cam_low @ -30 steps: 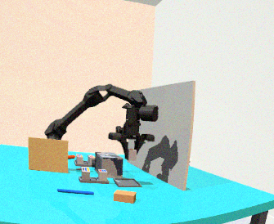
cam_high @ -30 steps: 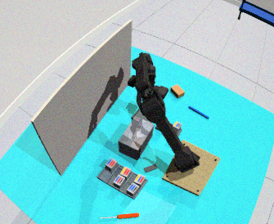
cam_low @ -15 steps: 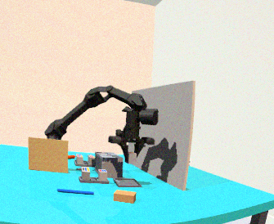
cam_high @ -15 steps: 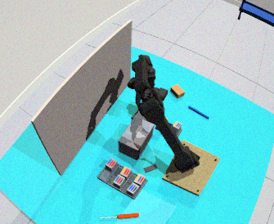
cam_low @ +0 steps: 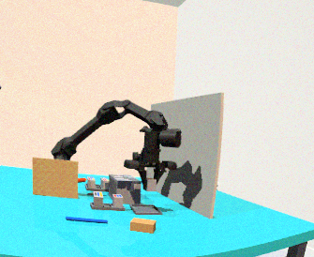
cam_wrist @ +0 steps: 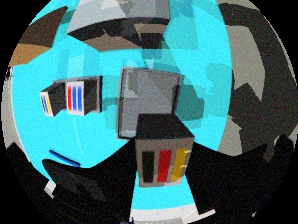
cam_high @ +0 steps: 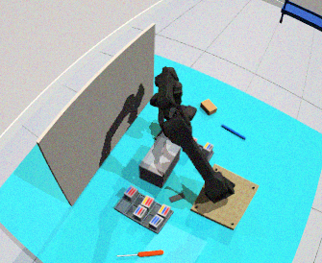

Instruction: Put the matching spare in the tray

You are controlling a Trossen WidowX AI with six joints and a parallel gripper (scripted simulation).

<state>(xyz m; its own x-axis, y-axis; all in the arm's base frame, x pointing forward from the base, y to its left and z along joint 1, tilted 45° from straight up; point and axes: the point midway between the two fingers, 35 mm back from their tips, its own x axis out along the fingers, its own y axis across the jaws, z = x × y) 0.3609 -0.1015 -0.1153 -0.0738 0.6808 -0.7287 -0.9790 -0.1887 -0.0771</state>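
Spare block w/ black, red, yellow stripes (cam_wrist: 161, 163) clamped in black end effector (cam_wrist: 160, 192), up off turquoise bench (cam_high: 284, 158).
Hanging above shallow grey square tray (cam_wrist: 149, 99), close to tall grey panel (cam_high: 101, 115). Grey mounted unit (cam_high: 160, 160) nearby; two more striped spares in small grey rack to one side. Other spares in grey rack (cam_high: 143, 209).
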